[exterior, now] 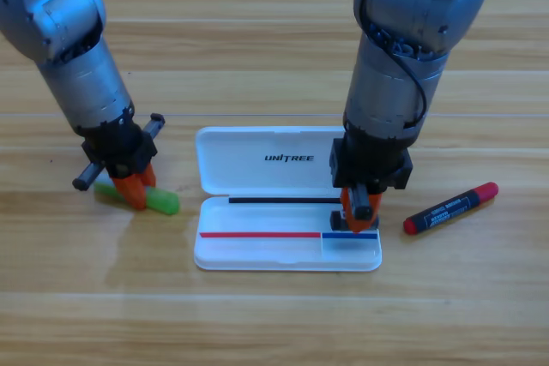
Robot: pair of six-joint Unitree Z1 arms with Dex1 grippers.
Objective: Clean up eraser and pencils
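The pale green pencil (163,201) lies on the table left of the open white case (257,250). My left gripper (137,190) points down on its middle, orange jaws closed on either side of it. My right gripper (356,213) hangs over the case's right end, above the small compartment. A small black block, the eraser (363,204), shows between its orange jaws. The black pen with red ends (451,208) lies at a slant on the table, right of the case and apart from both grippers.
The case's lid (257,160) lies flat behind its tray, between the two arms. Both arms come down steeply from the top edge. Bare wood stretches along the front of the table.
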